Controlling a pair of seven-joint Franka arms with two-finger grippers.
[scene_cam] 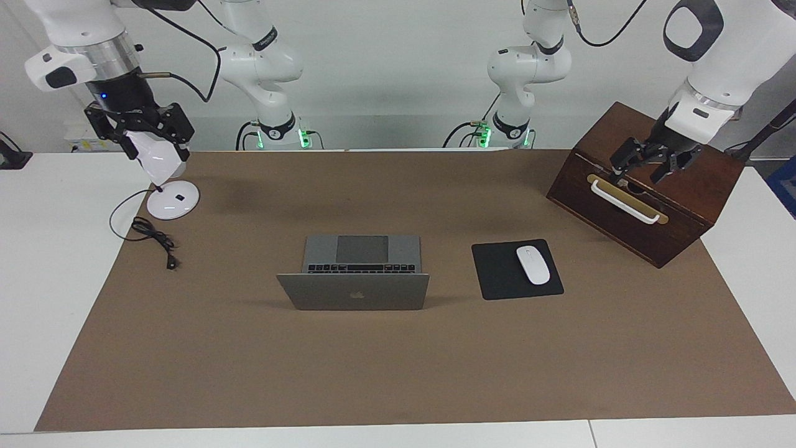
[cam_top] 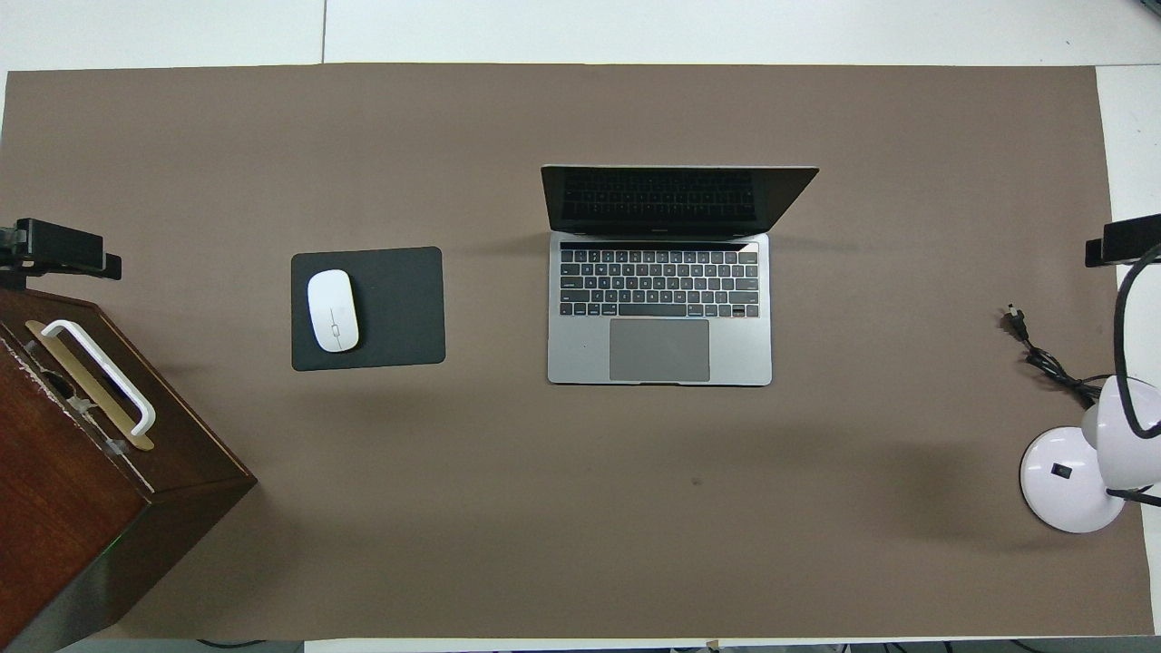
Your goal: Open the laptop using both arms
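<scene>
The silver-grey laptop stands open in the middle of the brown mat, its lid upright with the apple logo facing away from the robots. Its black keys and grey trackpad show in the overhead view. My left gripper hangs open and empty over the wooden box at the left arm's end of the table; its tip shows in the overhead view. My right gripper hangs open over the white desk lamp at the right arm's end; its tip does not show from overhead. Both grippers are well apart from the laptop.
A dark wooden box with a white handle stands at the left arm's end. A white mouse lies on a black mouse pad beside the laptop. The desk lamp and its black cable lie at the right arm's end.
</scene>
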